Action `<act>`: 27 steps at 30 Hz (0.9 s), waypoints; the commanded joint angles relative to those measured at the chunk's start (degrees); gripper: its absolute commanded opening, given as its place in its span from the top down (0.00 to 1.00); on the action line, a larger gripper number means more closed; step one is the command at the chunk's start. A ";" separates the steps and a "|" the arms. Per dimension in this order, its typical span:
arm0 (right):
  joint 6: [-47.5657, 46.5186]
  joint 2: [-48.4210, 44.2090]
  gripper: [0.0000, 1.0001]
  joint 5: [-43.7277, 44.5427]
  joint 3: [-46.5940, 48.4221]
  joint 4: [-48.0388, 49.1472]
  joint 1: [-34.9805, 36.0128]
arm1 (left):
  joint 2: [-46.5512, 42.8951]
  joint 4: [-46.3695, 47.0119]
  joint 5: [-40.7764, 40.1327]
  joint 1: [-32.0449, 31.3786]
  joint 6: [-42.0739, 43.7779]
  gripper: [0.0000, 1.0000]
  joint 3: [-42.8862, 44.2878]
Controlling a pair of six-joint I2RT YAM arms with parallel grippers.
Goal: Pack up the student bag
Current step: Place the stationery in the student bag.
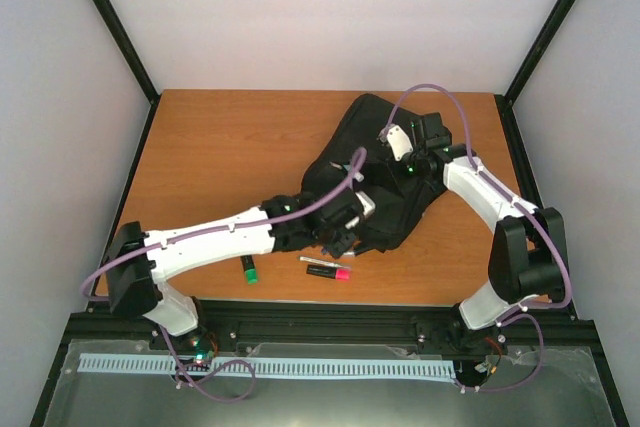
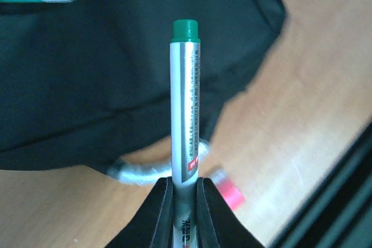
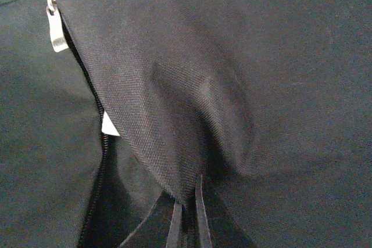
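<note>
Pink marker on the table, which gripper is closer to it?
Left. The left gripper, holding a pen, is just beyond the pink marker at the bag's near edge; the right gripper is farther back, pinching the bag.

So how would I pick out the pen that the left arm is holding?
Find the large black fabric backpack on the brown wooden table; the left gripper hangs at its near edge. Shut in it is a slim silver pen with a green cap. The pink-capped black marker and stubby green marker nearby lie loose on the table.
</note>
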 commanded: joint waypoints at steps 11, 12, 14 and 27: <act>5.11 1.42 0.97 -8.01 6.61 -2.58 0.21 | 4.65 19.27 9.84 22.24 -26.28 0.99 1.79; 4.78 1.38 0.97 -8.16 6.19 -2.33 0.23 | 5.05 21.06 11.34 23.21 -28.47 0.99 0.99; 4.71 1.36 0.97 -8.49 5.29 -1.60 0.18 | 5.82 24.80 14.31 24.63 -32.70 0.99 -0.61; 3.23 0.36 0.97 -10.66 4.46 -1.22 0.24 | 10.69 30.24 27.53 25.60 -44.51 0.99 -2.52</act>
